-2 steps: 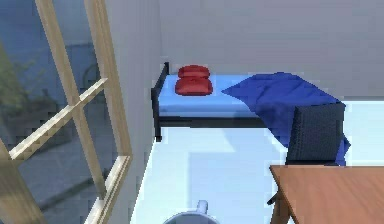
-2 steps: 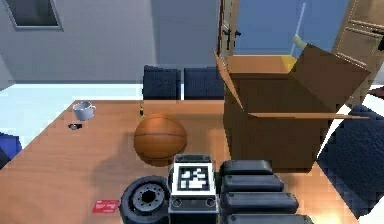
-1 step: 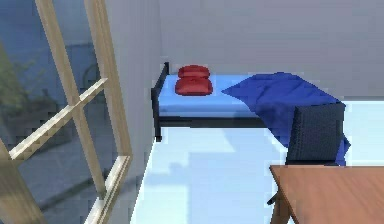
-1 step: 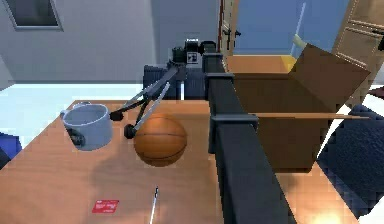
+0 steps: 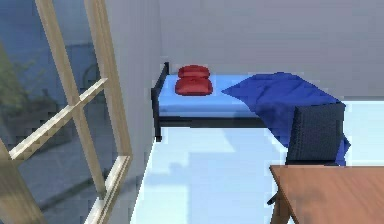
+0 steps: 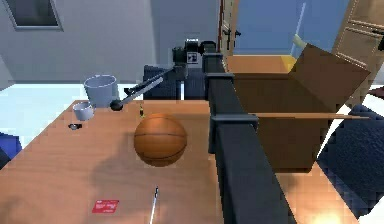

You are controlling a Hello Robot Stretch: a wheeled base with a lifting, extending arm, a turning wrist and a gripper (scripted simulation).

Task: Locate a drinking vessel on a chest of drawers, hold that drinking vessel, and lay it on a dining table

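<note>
Arm (image 6: 235, 140) extended out; gripper (image 6: 122, 100) pointing toward arm side view's left.

My arm (image 6: 240, 140) is a dark square bar with raised collars along it. My tool (image 6: 135, 92) has a dark body and thin fingers (image 6: 150, 89), one tipped with a small black knob.

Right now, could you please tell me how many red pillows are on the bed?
2. One red pillow lies at the head of the black-framed, blue-sheeted bed beside the wall; the second lies in front of it. The dark blue blanket may hide others.
</note>
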